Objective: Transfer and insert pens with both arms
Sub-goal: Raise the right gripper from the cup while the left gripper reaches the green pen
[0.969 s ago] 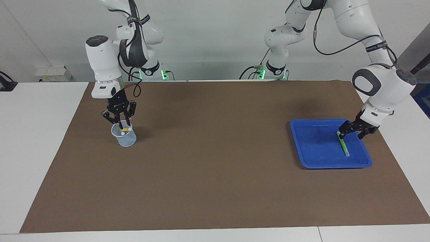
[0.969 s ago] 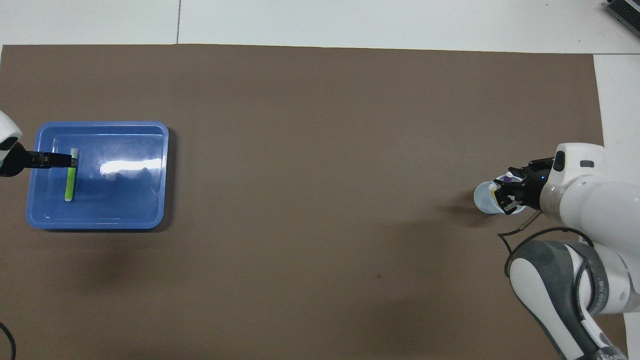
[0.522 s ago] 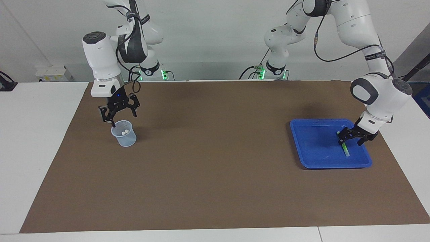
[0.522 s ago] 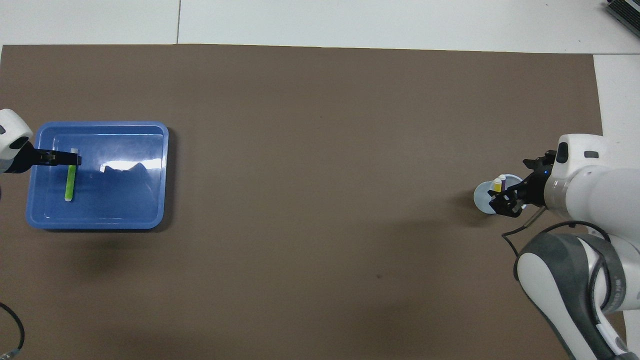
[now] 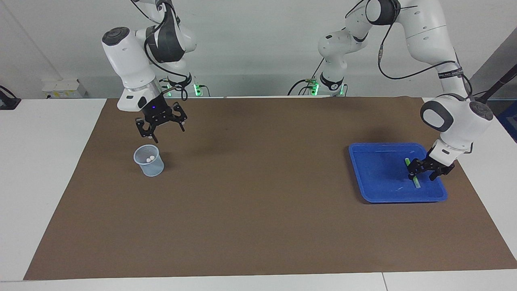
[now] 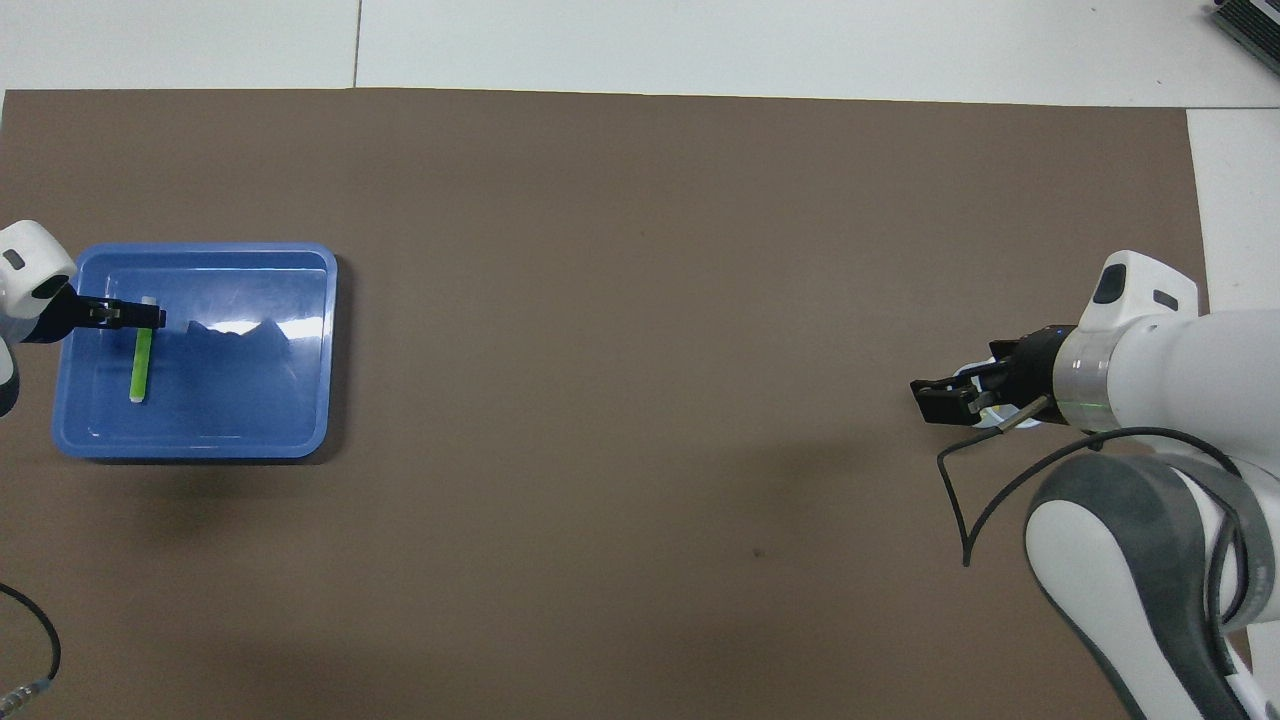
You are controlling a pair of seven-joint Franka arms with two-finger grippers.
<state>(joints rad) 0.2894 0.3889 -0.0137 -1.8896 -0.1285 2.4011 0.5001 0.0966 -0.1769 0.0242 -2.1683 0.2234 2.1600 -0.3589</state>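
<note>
Beside tray [image 5: 363, 178]: brown mat [image 5: 258, 202], prob. bare.

In the overhead view the right claw [image 6: 945, 398] covers most of the cup [image 6: 985, 408] under it; pens inside are hidden.

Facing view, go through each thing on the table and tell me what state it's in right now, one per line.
Green pen: lying flat in the tray, left gripper down at it.
Blue tray: holds only the green pen.
Clear cup: upright, two whitish pen ends showing inside.
Left gripper: low in the tray, fingers either side of the green pen.
Right gripper: open, empty, raised above the cup.
</note>
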